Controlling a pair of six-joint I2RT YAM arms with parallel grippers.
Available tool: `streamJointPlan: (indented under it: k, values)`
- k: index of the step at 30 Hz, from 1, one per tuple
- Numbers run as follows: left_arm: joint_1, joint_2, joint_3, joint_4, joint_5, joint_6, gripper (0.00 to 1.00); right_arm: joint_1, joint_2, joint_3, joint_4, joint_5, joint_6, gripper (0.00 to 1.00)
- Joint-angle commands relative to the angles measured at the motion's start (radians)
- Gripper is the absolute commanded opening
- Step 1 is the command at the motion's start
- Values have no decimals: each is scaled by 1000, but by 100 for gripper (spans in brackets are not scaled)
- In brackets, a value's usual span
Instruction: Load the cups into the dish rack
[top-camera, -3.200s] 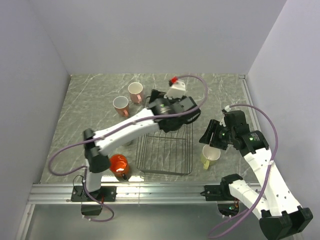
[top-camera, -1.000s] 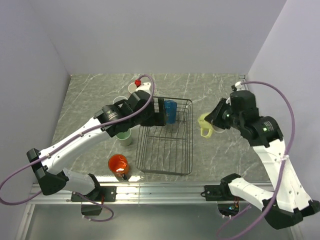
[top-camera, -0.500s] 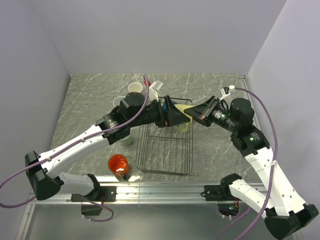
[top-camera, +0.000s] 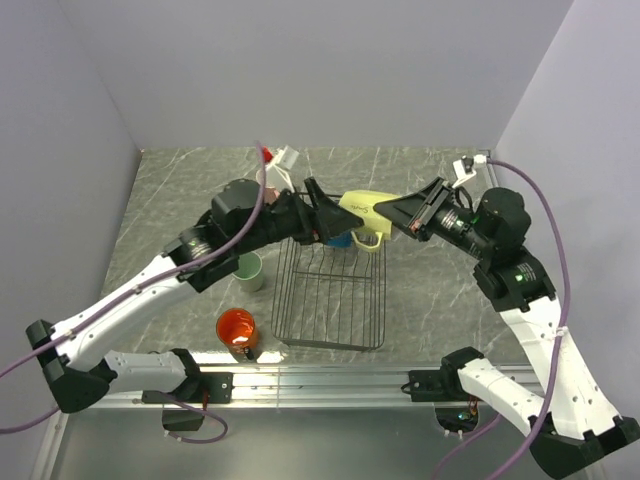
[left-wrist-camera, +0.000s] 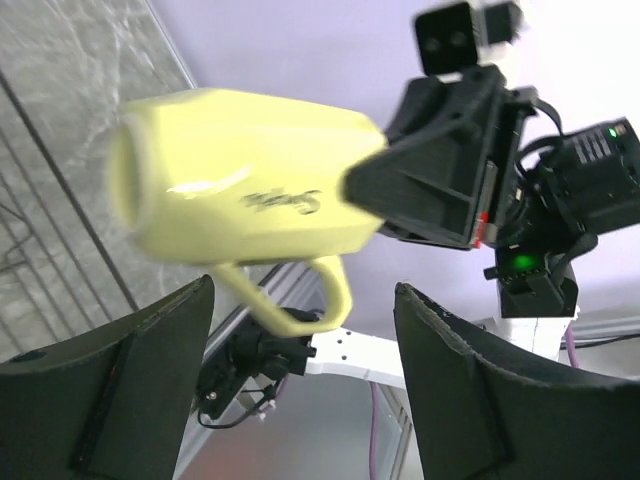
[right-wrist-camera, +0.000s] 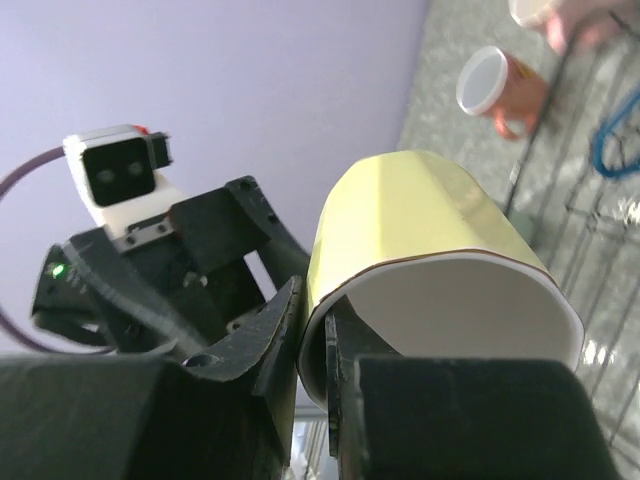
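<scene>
The pale yellow cup (top-camera: 364, 214) hangs on its side in the air above the far end of the black wire dish rack (top-camera: 330, 344). My right gripper (top-camera: 388, 212) is shut on its rim, one finger inside and one outside, as the right wrist view shows (right-wrist-camera: 315, 350). My left gripper (top-camera: 324, 213) faces it, open. In the left wrist view the yellow cup (left-wrist-camera: 240, 190) lies just beyond the left gripper (left-wrist-camera: 300, 385), its handle hanging between the fingertips without touching them. A blue cup (top-camera: 340, 240) stands in the rack's far end.
A mint green cup (top-camera: 249, 269) stands left of the rack. A bright orange cup (top-camera: 237, 326) sits near the rack's front left corner. Two pink cups (right-wrist-camera: 487, 82) show on the table behind the rack in the right wrist view; the left arm hides one and part of the other from above.
The right gripper carried the yellow cup from right of the rack to above its far end. The left gripper swung round to face the cup, rose with it, and its jaws narrowed a little.
</scene>
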Motion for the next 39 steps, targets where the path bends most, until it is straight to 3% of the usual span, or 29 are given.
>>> streamJointPlan:
  k: [1,6,9,13,18,23,25,26,28,32,33,34,37,38,39]
  values:
    - [38,-42,60,-118,-64,72,78,-9,-44,90,129,3,-39,0]
    - [59,-24,-2,-26,75,25,77,-7,-49,1,295,-53,96,0]
    - [58,-21,-51,105,120,-27,78,-9,-49,-65,407,-73,179,0]
    - [59,4,-62,162,146,-55,76,-9,-61,-152,574,-73,279,0]
    - [58,41,-49,199,195,-70,53,-7,-67,-224,671,-64,337,0]
    - [58,59,-52,270,224,-86,42,-9,-64,-306,777,-67,409,0]
    - [59,70,-49,290,230,-97,33,-7,-65,-338,809,-70,428,0]
    - [58,83,-43,287,233,-98,19,-7,-67,-347,812,-75,429,0]
    - [59,100,-7,261,227,-91,2,-7,-78,-370,803,-79,422,0]
    - [70,174,159,-114,84,35,0,-7,-111,-321,592,-83,278,0]
    - [72,203,194,-170,25,61,0,-7,-119,-288,382,-38,220,0]
    - [75,215,251,-214,-7,87,0,-7,-127,-217,278,-12,108,0]
    - [75,261,334,-357,-90,176,0,-10,-133,-102,-32,114,-64,40]
    - [75,284,349,-379,-105,213,0,-10,-133,-79,-89,140,-96,64]
    - [75,295,363,-417,-119,227,0,-10,-131,-59,-189,163,-123,70]
